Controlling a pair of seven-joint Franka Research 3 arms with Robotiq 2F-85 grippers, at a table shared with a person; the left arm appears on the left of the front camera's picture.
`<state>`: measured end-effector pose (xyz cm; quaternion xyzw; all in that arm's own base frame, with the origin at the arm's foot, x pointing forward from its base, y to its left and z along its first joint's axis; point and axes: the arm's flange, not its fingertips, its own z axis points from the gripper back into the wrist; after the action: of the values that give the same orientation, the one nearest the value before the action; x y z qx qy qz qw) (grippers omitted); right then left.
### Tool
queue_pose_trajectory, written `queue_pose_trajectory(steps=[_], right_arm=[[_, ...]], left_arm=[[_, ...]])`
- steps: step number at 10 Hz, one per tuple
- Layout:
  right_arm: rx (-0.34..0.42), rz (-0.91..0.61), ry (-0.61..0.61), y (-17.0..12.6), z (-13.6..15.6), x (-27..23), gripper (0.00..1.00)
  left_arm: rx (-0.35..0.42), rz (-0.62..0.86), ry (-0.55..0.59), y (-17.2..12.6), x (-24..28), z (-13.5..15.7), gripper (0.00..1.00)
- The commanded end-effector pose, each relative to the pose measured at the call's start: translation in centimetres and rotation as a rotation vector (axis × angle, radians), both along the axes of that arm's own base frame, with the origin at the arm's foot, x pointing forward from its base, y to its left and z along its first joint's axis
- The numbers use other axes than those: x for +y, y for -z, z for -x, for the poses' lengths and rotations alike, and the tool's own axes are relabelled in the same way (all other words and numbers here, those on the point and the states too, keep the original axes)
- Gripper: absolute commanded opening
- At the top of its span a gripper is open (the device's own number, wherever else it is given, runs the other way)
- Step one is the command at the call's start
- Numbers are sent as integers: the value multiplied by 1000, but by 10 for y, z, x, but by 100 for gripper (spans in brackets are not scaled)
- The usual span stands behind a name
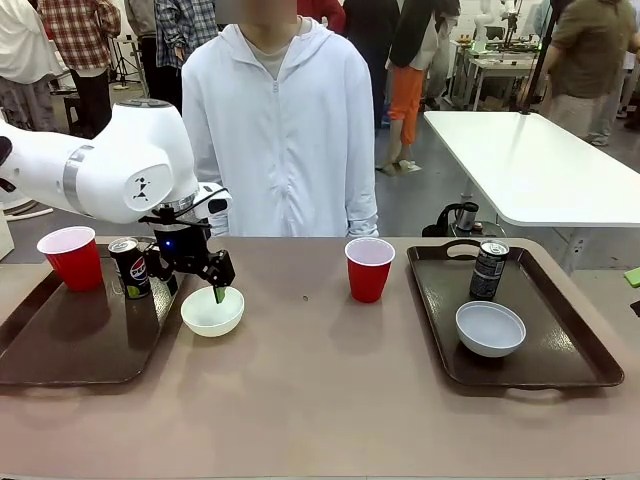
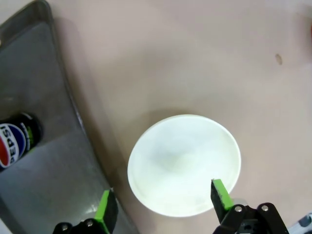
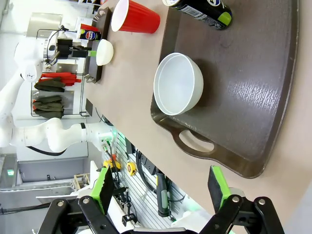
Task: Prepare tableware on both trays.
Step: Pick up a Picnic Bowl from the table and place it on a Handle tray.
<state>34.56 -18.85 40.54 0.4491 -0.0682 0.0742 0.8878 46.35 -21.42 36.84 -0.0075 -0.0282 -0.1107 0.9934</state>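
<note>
We see the left end effector (image 2: 163, 202) spread wide over the cream bowl (image 2: 184, 163), which sits on the bench just beside the left tray (image 1: 70, 340). Risk: one pad hits the tray rim, bowl skids. Right end effector (image 3: 161, 187) released, nothing held.

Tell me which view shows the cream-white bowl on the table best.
The left wrist view: the cream-white bowl sits large, seen from above, beside the left tray, between the left gripper's open jaws. The front view shows the bowl smaller, with a pad dipping over its rim. The right wrist view shows it tiny and far off.
</note>
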Motion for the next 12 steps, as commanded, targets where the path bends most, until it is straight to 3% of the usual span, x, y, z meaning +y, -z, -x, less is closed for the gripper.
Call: queue_pose_trajectory(steps=[1, 5, 6, 7, 8, 9, 10, 12], right_arm=[[-14, -19, -1, 0, 2, 1, 100], [-14, -19, -1, 0, 2, 1, 100], [-14, -19, -1, 0, 2, 1, 100], [-14, -19, -1, 0, 2, 1, 100], [-14, -19, -1, 0, 2, 1, 100], [-14, -19, -1, 0, 2, 1, 100], [-14, -19, -1, 0, 2, 1, 100], [-14, -19, -1, 0, 2, 1, 100]], left_arm=[[-30, -34, -10, 12, -4, -5, 100], [-12, -42, 19, 26, -5, -10, 97], [-14, -46, 20, 27, -4, -11, 83], [-16, -48, 20, 26, -4, -11, 80], [-19, -49, 20, 25, -4, -10, 65], [-19, -53, 16, 24, -3, -11, 62], [-19, -56, 12, 23, -2, -11, 11], [-17, -58, 13, 23, -1, -11, 0]])
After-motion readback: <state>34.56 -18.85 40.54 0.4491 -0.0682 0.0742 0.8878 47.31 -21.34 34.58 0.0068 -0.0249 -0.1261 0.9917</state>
